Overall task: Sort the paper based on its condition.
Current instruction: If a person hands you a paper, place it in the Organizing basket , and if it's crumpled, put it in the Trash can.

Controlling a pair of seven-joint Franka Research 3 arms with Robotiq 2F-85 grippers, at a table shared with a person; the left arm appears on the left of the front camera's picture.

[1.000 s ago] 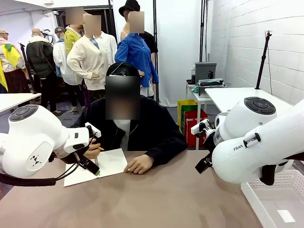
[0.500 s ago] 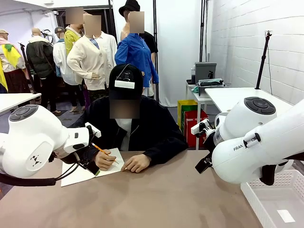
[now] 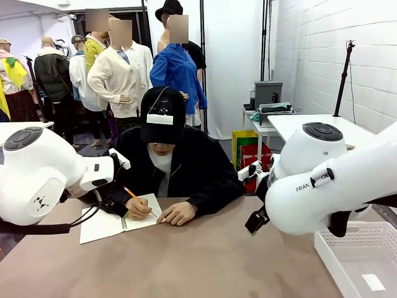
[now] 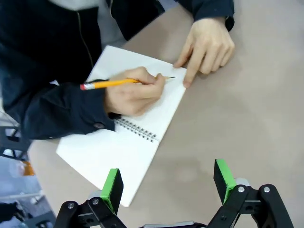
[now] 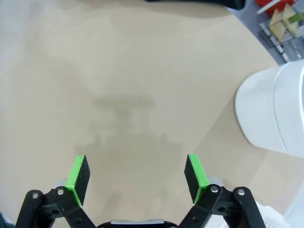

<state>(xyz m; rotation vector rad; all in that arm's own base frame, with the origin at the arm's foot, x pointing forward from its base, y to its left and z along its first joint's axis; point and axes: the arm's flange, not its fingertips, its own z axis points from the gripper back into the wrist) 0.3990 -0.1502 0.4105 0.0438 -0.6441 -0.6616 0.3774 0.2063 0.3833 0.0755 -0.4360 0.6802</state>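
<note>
L pincer (image 4: 167, 183): jaws wide, nothing between the pads; hangs over bare bench (image 4: 247, 114) just near of the notebook (image 4: 118, 152).
R pincer (image 5: 137, 173): jaws wide, nothing held; over bare bench w/ its own shadow below.
L arm (image 3: 37, 183): comes in from left, elbow high, wrist end beside the notebook's left part.
R arm (image 3: 329, 186): comes in from right, big in front view, above the bench's right side.
Paper wads: can't tell where they lie.
Notebook: white, spiral-bound, open flat on bench at far left, in front of the person; near corner is close to the L pincer's pad.
Pencil (image 4: 114, 84): yellow w/ red end, in the person's writing hand (image 4: 135, 90), tip on the page.
Other hand (image 4: 206, 42): flat on bench, fingertips touching the notebook's edge.
Person (image 3: 170, 167): seated at far side, dark jacket & black cap, head bent over the page.
Bin (image 5: 273, 109): white, round, stands on bench; in R wrist view it's at the pic's right edge, apart from the pincer.
Basket (image 3: 335, 267): white, slotted walls, near right corner, below the R arm; a small white flat bit lies on its floor, too small to tell what.
Bench: tan-brown top.
</note>
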